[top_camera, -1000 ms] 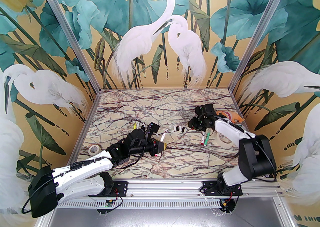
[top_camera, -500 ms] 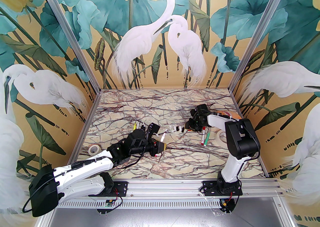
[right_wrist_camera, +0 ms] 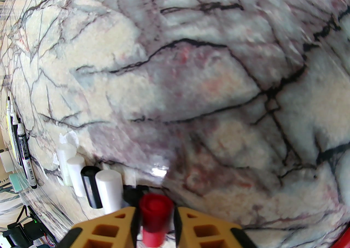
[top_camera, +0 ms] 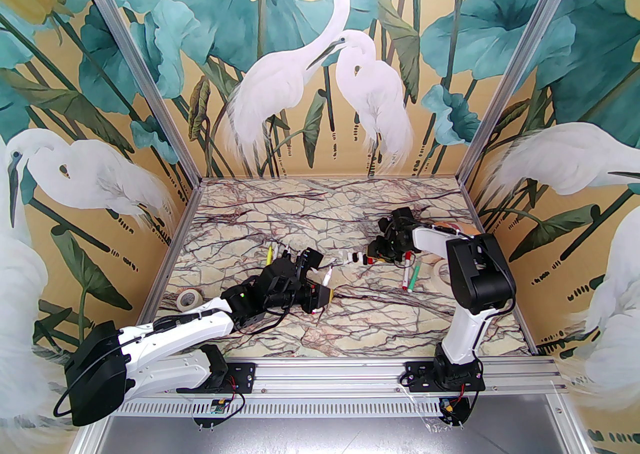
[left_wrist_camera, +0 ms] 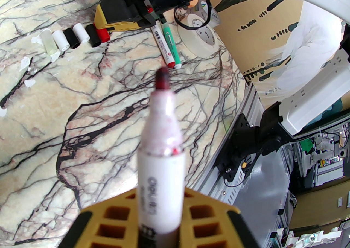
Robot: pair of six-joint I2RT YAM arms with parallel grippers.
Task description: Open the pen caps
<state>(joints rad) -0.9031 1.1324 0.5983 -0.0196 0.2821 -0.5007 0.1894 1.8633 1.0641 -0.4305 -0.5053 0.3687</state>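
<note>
Marble-patterned table (top_camera: 320,211), veined in dark lines, walled on three sides by a heron-and-lotus mural (top_camera: 320,66).

At left, the left arm (top_camera: 170,337) stretched low across the table toward centre. Left gripper (left_wrist_camera: 161,197) clamped tight on an uncapped marker (left_wrist_camera: 161,159), white-barrelled, with the dark red felt tip bare and jutting out ahead.

At right, the right arm (top_camera: 462,337) folded upright and reaching down toward mid-table. Right gripper (right_wrist_camera: 155,211) lowered at the right-hand end of a row of caps, yellow fingers (right_wrist_camera: 197,227) flanking a red cap (right_wrist_camera: 155,206). Impossible to tell from the wrist view: pads pressed on that cap, or just clear of it.

Beside the right arm, a wide cream tape roll (left_wrist_camera: 199,33) flat on the table. Near the left edge and well apart from it, a smaller tape roll (top_camera: 188,299).

Just beside the right gripper, a red-marked pen (left_wrist_camera: 164,47) and a green-marked pen (left_wrist_camera: 171,41), side by side and close enough to touch. Farther left, beyond the left gripper, a small cluster of pens (top_camera: 270,254), one of them yellow.

Smallest of all, the pen caps (left_wrist_camera: 73,37): six in a tight line on the table, between the two grippers. In order, translucent, white, black, white, black, then the red one at the right gripper's end. All off their pens.
</note>
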